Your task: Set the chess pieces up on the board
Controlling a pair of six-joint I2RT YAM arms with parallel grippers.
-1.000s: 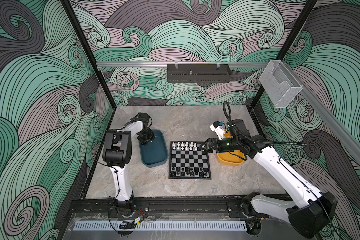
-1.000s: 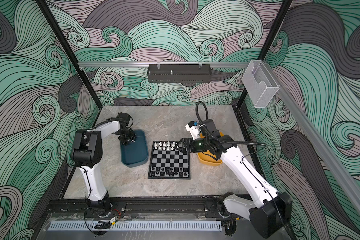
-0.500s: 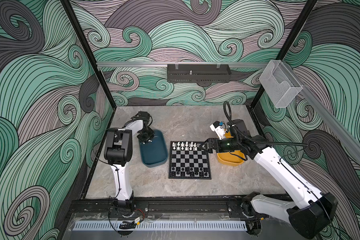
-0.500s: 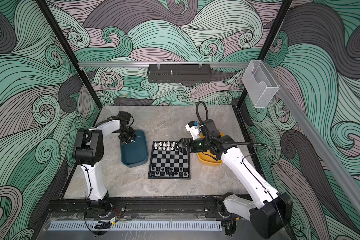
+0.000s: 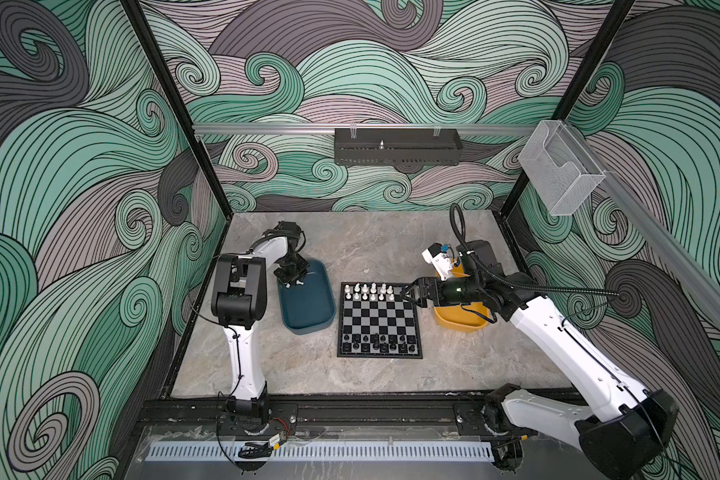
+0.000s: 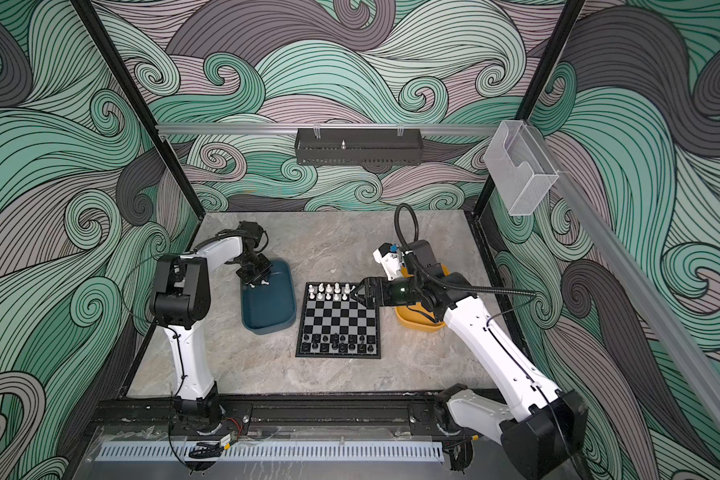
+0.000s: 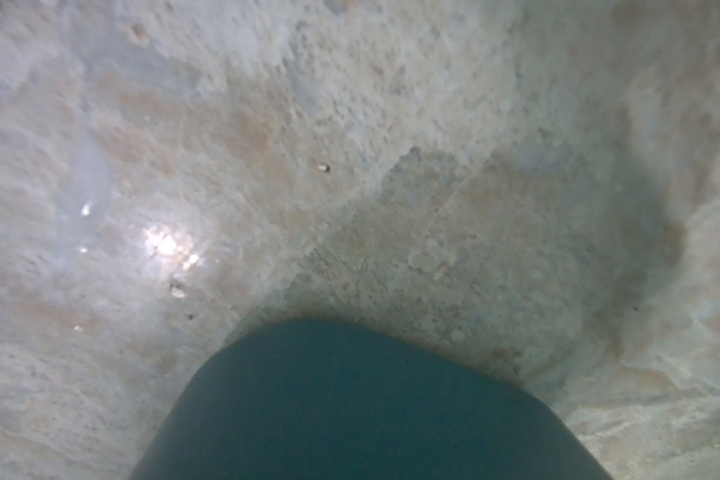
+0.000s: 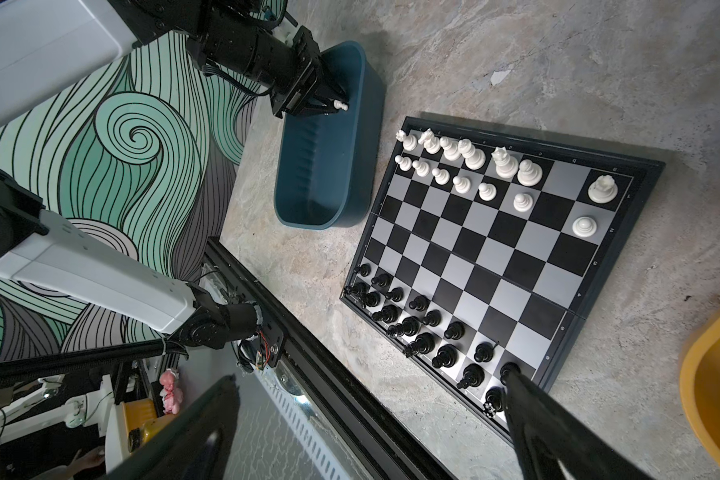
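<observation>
Marble tabletop (image 8: 516, 62); black-and-grey board (image 8: 474, 257), tiny white chessmen (image 8: 471, 156), black chessmen (image 8: 445, 356)

Swirl-patterned teal and grey walls (image 5: 59, 166) enclose a marbled tabletop (image 5: 371, 245); a black shelf (image 5: 398, 151) hangs from an aluminium rail (image 5: 267, 128) at centre, a clear box (image 5: 560, 174) at upper right.

The board (image 5: 378, 318) is open between white pieces (image 5: 374, 287) and black pieces (image 5: 376, 344).

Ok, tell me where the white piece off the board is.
The white piece is at the left gripper's fingers in the teal tray, left of the board in both top views.
</observation>
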